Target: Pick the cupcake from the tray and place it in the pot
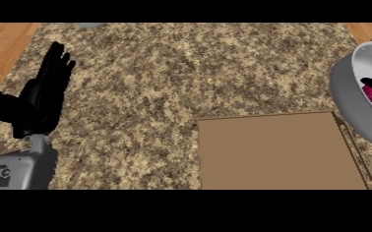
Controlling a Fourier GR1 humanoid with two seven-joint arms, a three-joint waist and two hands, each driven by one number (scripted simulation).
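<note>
The brown tray (280, 152) is lying on the speckled stone counter (189, 73), nothing showing on its bare surface. Just beyond the tray's right edge, the grey pot (347, 96) is sitting, the pink cupcake (367, 89) peeking inside it, a black fingertip of the right hand at it. Well left of the tray, the left hand (45, 96) is resting upright, fingers straight and released.
</note>
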